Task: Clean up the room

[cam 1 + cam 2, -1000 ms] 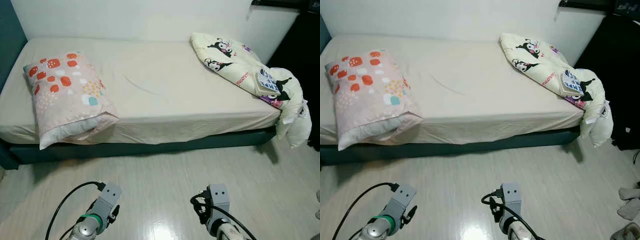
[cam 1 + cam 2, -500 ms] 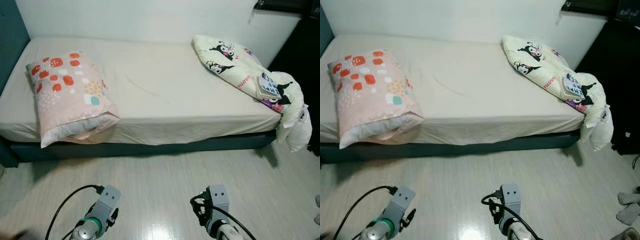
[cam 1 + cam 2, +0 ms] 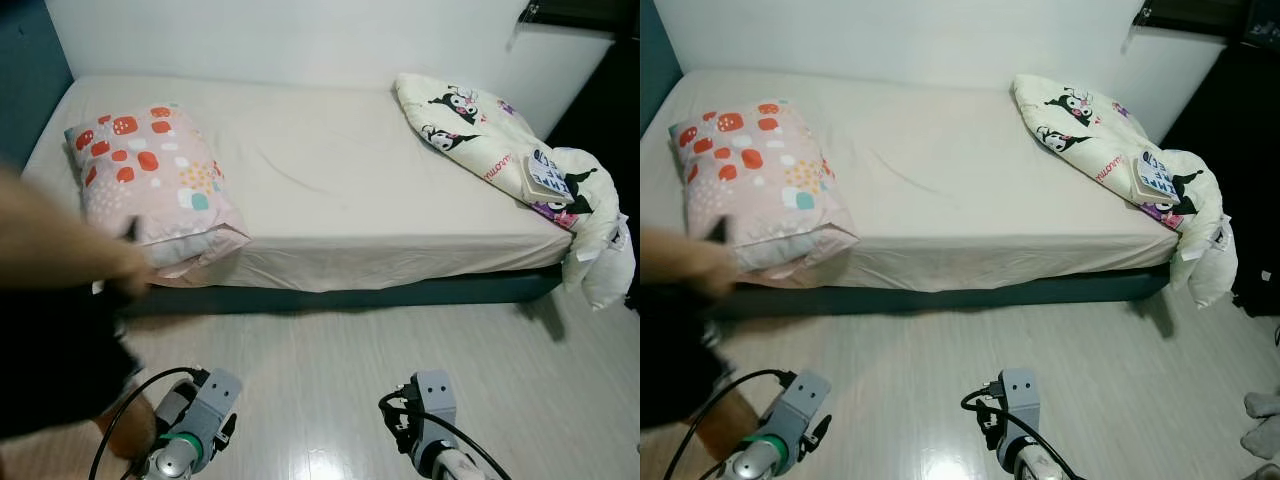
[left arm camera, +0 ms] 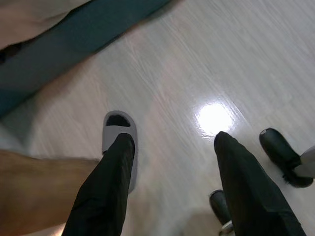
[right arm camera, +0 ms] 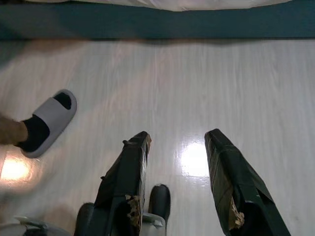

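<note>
A bed (image 3: 330, 180) with a cream sheet fills the far side of the room. A pink pillow (image 3: 150, 180) with orange spots lies at its left end. A crumpled cartoon-print quilt (image 3: 500, 150) lies at its right end, spilling over the edge, with a small book (image 3: 553, 176) on top. Both arms hang low over the pale floor. My left gripper (image 4: 172, 147) is open with nothing between its fingers. My right gripper (image 5: 177, 147) is open too, over bare floor.
A person stands close at my left, arm (image 3: 60, 250) reaching across the view, leg (image 4: 44, 189) and grey slipper (image 4: 118, 142) beside my left gripper. The same slipper (image 5: 47, 120) sits on the floor. Grey socks (image 3: 1262, 420) lie at the right edge. Dark furniture (image 3: 600, 90) stands beyond the bed's right end.
A person's arm and dark clothing have come into view from the left. The camera has turned slightly, shifting the bed to the right. Both arms hang as before.
</note>
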Robot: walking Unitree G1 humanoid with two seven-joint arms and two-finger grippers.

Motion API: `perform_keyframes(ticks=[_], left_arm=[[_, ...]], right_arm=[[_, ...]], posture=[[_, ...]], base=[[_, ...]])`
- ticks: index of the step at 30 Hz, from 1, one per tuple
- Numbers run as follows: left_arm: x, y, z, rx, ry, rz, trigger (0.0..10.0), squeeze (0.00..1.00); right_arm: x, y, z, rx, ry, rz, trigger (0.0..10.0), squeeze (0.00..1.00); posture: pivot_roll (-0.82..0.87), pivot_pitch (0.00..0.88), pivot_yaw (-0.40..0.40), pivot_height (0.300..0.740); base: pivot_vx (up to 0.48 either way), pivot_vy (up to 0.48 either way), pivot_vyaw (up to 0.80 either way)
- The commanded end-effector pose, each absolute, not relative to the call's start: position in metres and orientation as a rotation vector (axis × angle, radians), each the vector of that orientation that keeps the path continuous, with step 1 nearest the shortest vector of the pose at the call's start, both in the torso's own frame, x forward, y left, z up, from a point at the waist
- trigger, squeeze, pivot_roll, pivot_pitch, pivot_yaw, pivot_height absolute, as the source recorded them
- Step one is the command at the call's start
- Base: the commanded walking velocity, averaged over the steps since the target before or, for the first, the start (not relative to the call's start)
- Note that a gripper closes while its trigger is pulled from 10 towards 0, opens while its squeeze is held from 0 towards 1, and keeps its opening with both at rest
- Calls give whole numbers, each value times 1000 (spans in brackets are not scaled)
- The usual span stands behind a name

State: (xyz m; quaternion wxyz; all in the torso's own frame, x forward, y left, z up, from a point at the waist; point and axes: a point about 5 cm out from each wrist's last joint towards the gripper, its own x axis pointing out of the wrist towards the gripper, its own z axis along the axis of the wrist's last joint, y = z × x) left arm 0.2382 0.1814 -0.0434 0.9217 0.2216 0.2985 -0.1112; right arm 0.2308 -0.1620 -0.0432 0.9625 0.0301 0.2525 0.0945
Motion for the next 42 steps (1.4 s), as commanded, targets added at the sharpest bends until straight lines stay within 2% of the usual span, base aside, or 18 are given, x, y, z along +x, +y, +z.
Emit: perform_keyframes(ticks=[1, 9, 17, 20, 28, 29, 34, 42], left_arm=[[236, 182, -45, 478, 627, -259, 10000, 0], [246, 189, -38, 494, 605, -260, 10000, 0], [255, 203, -26, 468, 565, -194, 10000, 0], [257, 204, -24, 461, 550, -208, 10000, 0], [270, 210, -12, 446, 522, -162, 10000, 0], [268, 206, -14, 445, 526, -177, 10000, 0], [262, 187, -20, 446, 507, -227, 10000, 0], [276, 195, -1, 372, 413, -158, 10000, 0]], right_arm=[[225, -162, -48, 87, 541, 163, 10000, 0], [229, -152, -46, 105, 527, 161, 10000, 0], [228, -131, -46, 106, 523, 240, 10000, 0], [228, -125, -46, 126, 512, 246, 10000, 0], [240, -127, -38, 136, 485, 230, 10000, 0], [243, -128, -36, 107, 472, 236, 10000, 0], [246, -141, -32, 97, 441, 225, 10000, 0], [265, -130, -13, 186, 339, 233, 10000, 0]], posture=[[63, 9, -3, 740], [78, 13, 7, 740], [106, 72, 15, 740], [117, 63, 16, 740], [129, 56, 28, 740], [134, 84, 23, 740], [177, 76, -15, 740], [202, 80, -44, 740]], base=[[0, 0, 0], [0, 0, 0], [0, 0, 0], [0, 0, 0], [0, 0, 0], [0, 0, 0], [0, 0, 0], [0, 0, 0]])
